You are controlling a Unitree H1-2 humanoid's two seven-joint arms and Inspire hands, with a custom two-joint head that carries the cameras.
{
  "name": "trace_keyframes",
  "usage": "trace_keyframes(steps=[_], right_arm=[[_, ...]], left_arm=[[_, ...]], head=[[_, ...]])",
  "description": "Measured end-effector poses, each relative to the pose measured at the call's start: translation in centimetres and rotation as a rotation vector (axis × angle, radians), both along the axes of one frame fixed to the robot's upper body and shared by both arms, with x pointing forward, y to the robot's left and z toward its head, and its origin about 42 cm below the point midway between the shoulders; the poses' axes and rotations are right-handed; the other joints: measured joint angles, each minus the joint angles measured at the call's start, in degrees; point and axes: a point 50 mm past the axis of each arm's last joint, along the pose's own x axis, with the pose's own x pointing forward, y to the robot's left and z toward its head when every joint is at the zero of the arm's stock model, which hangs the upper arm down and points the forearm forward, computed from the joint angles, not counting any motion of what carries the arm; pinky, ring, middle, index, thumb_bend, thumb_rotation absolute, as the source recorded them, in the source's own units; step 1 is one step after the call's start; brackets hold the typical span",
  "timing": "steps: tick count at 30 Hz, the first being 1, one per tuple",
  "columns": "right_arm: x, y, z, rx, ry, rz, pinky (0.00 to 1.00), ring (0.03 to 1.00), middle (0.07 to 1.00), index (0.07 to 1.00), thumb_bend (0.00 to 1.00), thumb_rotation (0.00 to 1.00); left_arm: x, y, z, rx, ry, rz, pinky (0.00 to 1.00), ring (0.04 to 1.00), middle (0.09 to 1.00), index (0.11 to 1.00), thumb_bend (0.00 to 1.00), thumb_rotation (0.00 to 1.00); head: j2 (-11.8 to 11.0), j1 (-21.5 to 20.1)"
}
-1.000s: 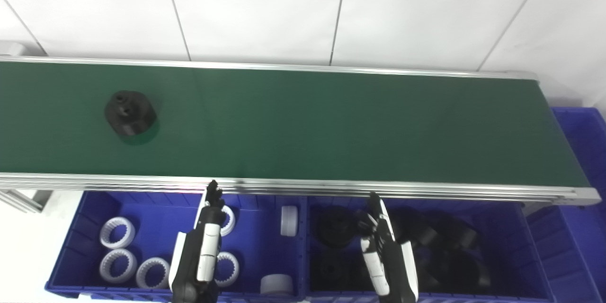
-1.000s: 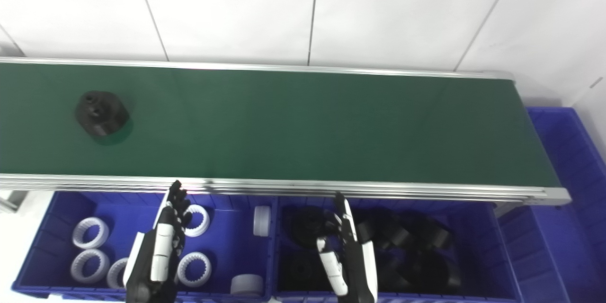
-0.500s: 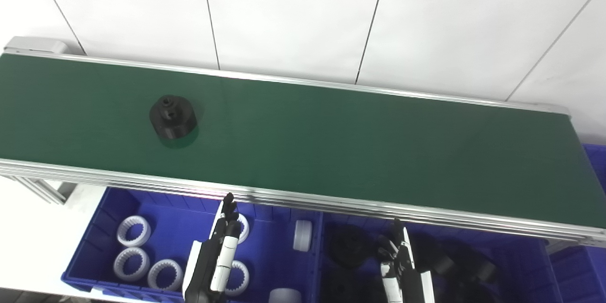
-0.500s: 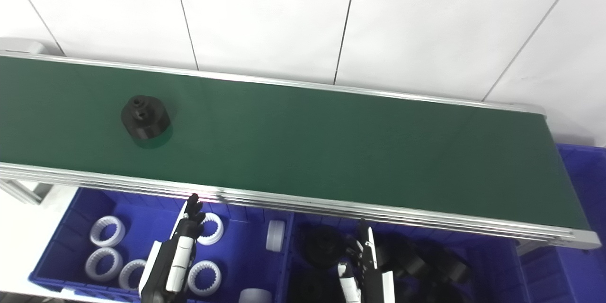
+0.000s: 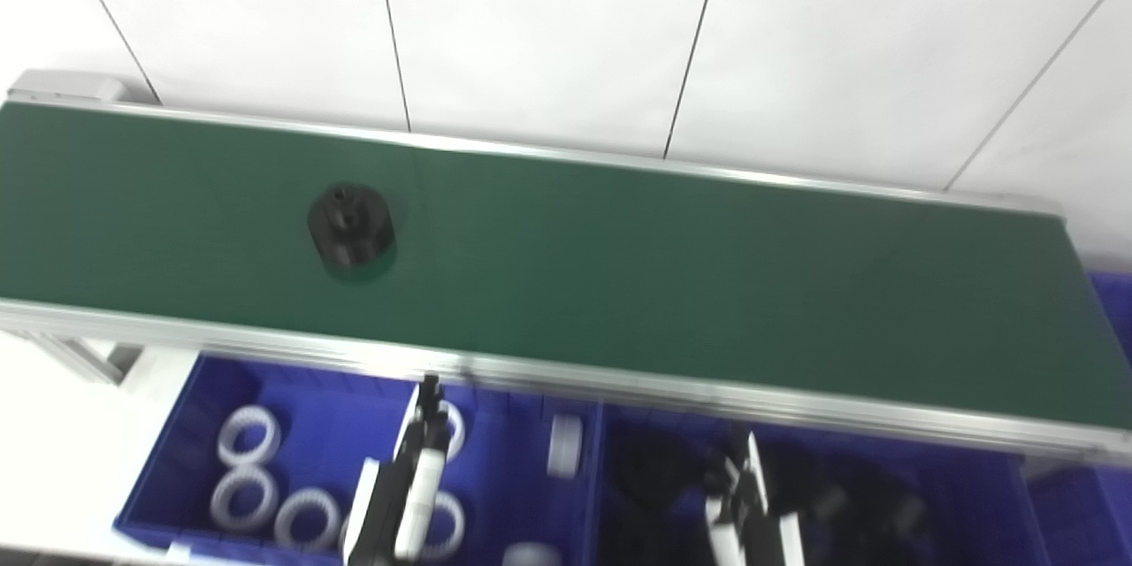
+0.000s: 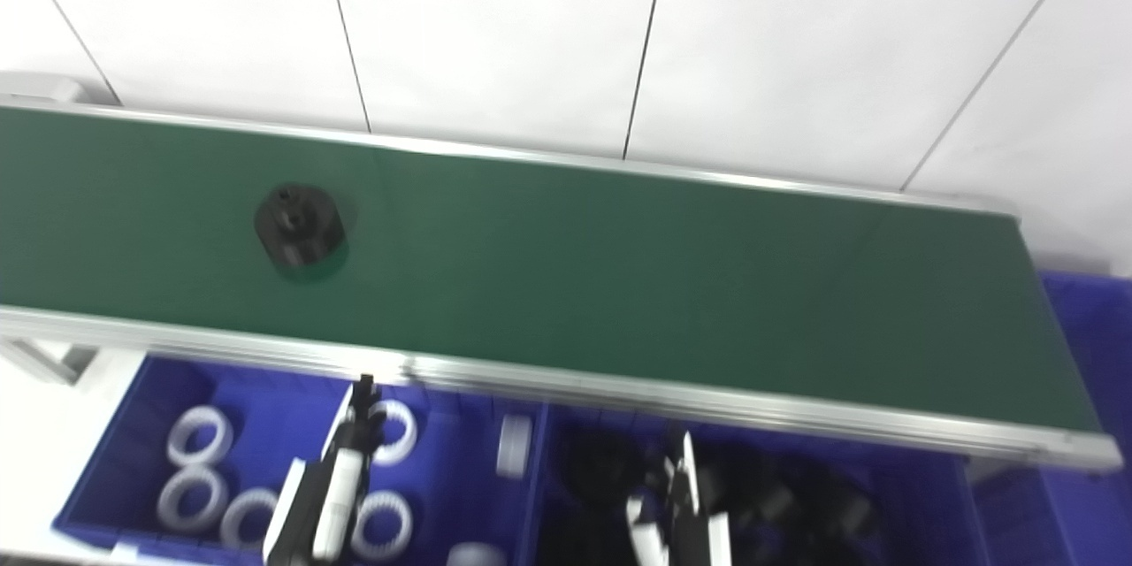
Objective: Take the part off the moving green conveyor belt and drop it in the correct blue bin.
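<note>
A black round part (image 5: 350, 225) rides on the green conveyor belt (image 5: 663, 274), left of its middle; it also shows in the right eye view (image 6: 300, 225). My left hand (image 5: 402, 495) hangs over the blue bin of white rings (image 5: 186, 451), fingers straight and apart, holding nothing. My right hand (image 5: 752, 513) hangs over the blue bin of black parts (image 5: 982, 495), fingers straight, holding nothing. Both hands are below the belt's near rail, well apart from the part. The picture is blurred.
The belt's metal near rail (image 5: 619, 385) runs between the hands and the part. Several white rings (image 5: 248, 433) lie in the left bin and several black parts (image 5: 849, 495) in the right one. Another blue bin (image 5: 1116, 301) stands at the belt's right end.
The black part has moved right along the belt. The camera tilted and shifted since a second ago. Both hands stay over their bins, holding nothing.
</note>
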Motion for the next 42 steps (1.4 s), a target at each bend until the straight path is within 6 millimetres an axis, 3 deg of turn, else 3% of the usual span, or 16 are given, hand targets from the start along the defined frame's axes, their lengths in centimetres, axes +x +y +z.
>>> trace_keyframes(steps=[8,19,25,27,29,33,37,39,42], right_arm=[[0.0,-0.3,-0.3,-0.001,0.005,-0.016,0.86,0.897,0.983,1.000,0.74,1.00],[0.3,-0.6,-0.7,-0.006,0.009,-0.009,0.86,0.902,0.986,1.000,0.71,1.00],[0.5,-0.9,-0.4,-0.020,-0.007,0.001,0.82,0.893,0.976,0.998,0.82,0.76],[0.9,-1.1,0.6,-0.035,-0.046,0.008,0.80,0.884,0.968,0.999,0.85,0.69],[1.5,-1.3,1.8,-0.081,-0.097,0.016,0.75,0.875,0.975,0.995,0.85,0.68],[2.9,-1.6,4.2,-0.340,-0.229,0.105,0.74,0.904,0.980,0.970,0.93,0.57],[6.1,-2.1,7.9,-0.502,-0.383,0.166,0.73,0.922,0.999,0.961,1.00,0.52],[8.1,-1.9,9.4,-0.529,-0.419,0.174,0.67,0.890,0.995,0.952,1.00,0.43],[10.7,-1.2,11.8,-0.546,-0.454,0.203,0.68,0.887,0.980,0.949,1.00,0.35]], left_arm=[[0.0,0.0,-0.6,0.005,0.009,-0.007,1.00,0.985,1.000,1.000,0.58,0.98],[0.1,-0.1,-0.8,0.010,0.012,-0.010,1.00,0.980,1.000,1.000,0.58,0.98],[0.3,-0.1,-0.9,0.012,0.012,-0.013,1.00,0.980,1.000,1.000,0.58,0.99],[0.3,-0.1,-0.9,0.020,0.010,-0.016,1.00,0.983,1.000,1.000,0.58,0.98],[0.4,-0.1,-0.9,0.021,0.008,-0.016,1.00,0.981,1.000,1.000,0.59,0.98],[0.6,0.0,-0.8,0.020,0.005,-0.015,1.00,0.982,1.000,1.000,0.59,0.98],[0.9,-0.1,-0.7,0.021,-0.003,-0.019,1.00,0.977,1.000,1.000,0.57,1.00],[1.2,-0.1,-0.6,0.021,-0.010,-0.021,1.00,0.977,1.000,1.000,0.57,0.99],[1.5,-0.1,-0.6,0.023,-0.008,-0.024,1.00,0.980,1.000,1.000,0.58,0.99]], head=[[-1.2,0.3],[-0.7,0.7],[0.4,0.4],[2.2,-0.6],[2.2,-0.6],[3.3,-2.0],[4.1,-3.2],[4.7,-3.8],[4.9,-4.0]])
